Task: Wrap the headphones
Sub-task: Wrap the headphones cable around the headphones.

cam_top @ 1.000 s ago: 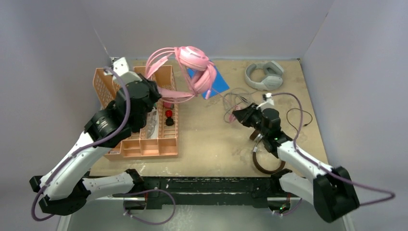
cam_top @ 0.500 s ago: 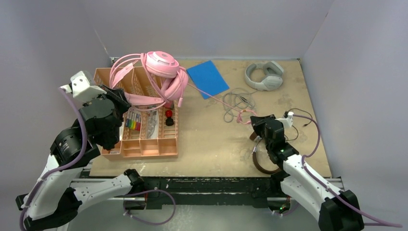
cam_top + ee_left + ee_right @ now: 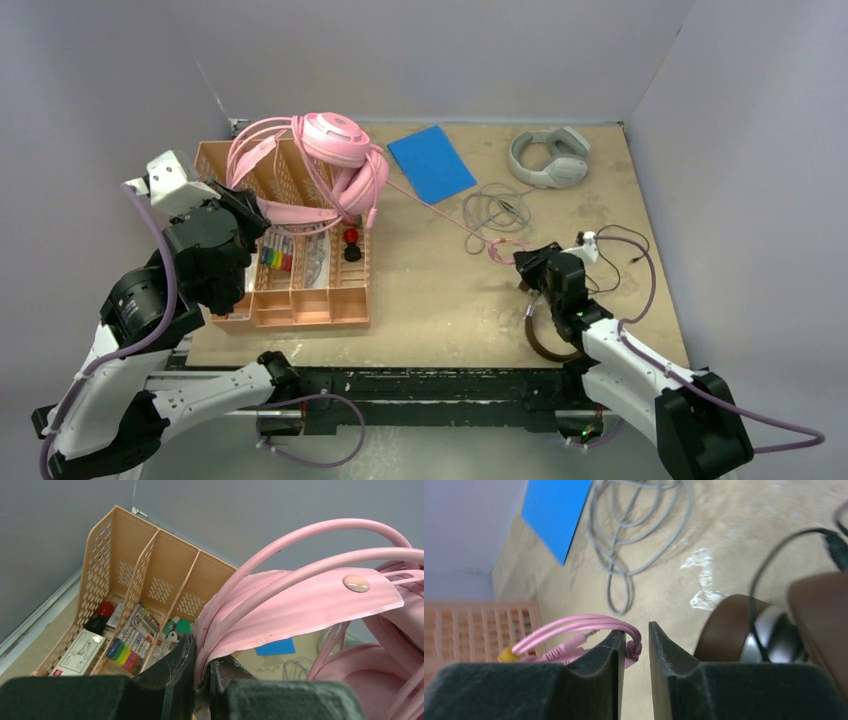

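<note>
Currently in left fingers (image 3: 202, 677): the band of the pink headset (image 3: 338, 150), clamped tight, with the cups hanging over the far end of the peach organiser (image 3: 310, 300).
In right fingers (image 3: 636, 637): a folded bunch of the pink cable (image 3: 574, 627), loose at one pad with the fingers parted, low over the table (image 3: 440, 300).
Between the arms: the pink cable runs from the cups past the near edge of a blue sheet (image 3: 431, 163).
Far right corner: the grey headset (image 3: 548, 158) lies flat, its grey cable (image 3: 490, 208) in loose loops beside the blue sheet.
Under the right arm: the brown headset (image 3: 552, 345) on the table, thin black cable (image 3: 628, 250) trailing rightward.
Inside the organiser: markers and small bottles.
</note>
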